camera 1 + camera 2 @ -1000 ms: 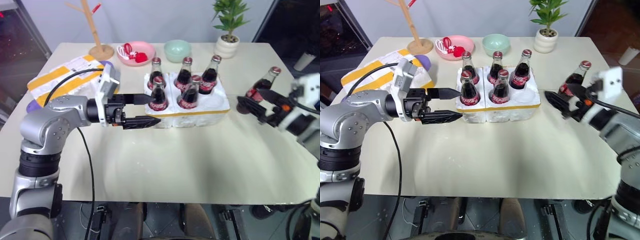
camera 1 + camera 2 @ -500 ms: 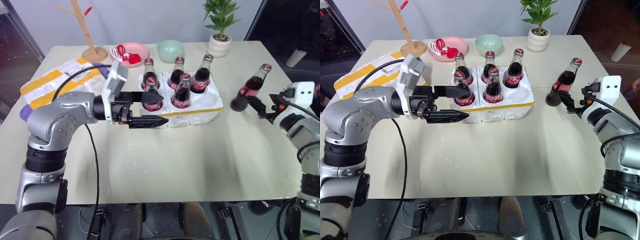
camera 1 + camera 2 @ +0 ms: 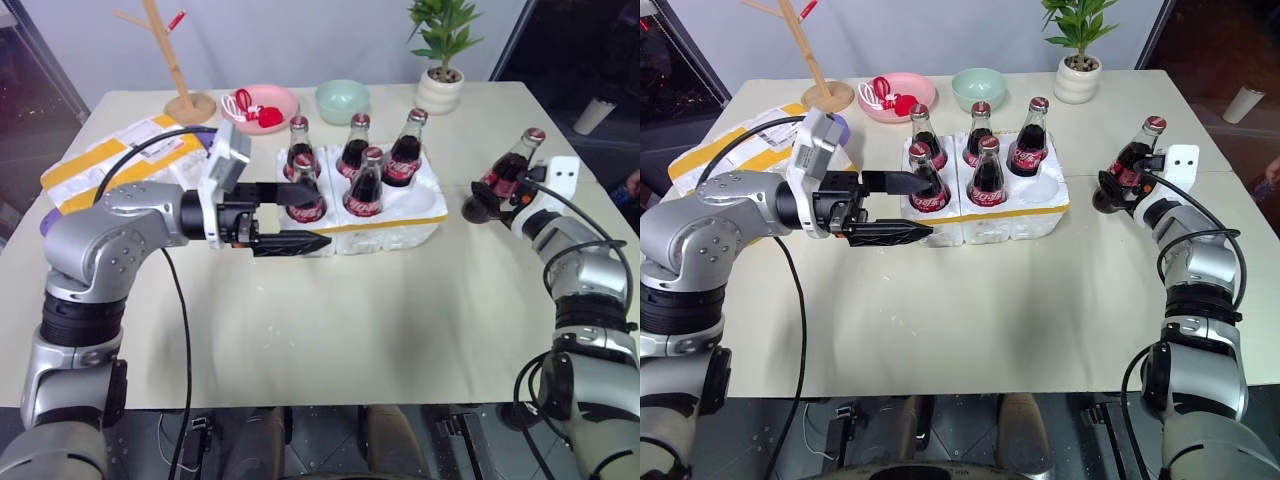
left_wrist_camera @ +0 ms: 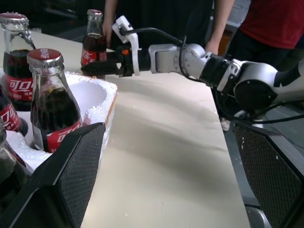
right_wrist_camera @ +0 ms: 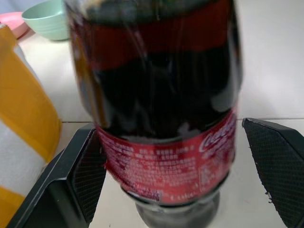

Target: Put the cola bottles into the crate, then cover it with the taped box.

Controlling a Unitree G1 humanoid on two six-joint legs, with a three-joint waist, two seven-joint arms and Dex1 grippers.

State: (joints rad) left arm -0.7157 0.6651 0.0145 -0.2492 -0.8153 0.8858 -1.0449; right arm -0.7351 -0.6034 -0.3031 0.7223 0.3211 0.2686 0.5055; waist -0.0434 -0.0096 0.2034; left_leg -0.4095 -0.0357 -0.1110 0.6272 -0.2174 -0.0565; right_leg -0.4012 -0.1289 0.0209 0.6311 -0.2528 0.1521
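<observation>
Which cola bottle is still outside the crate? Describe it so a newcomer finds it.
Start at the white foam crate mid-table, holding five bottles. Look toward the table's right edge: one cola bottle stands alone on the bare tabletop. The right pincer brackets its base, unlike the others sitting in wells.

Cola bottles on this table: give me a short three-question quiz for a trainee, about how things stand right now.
1. How many cola bottles stand in the crate?
2. True or false: the taped box already covers the crate.
3. Which gripper is at the sixth bottle, out on the table? A left, B right, C neither.

Key: 1. Five. 2. False; it lies on the table to the crate's left. 3. B, the right gripper.
</observation>
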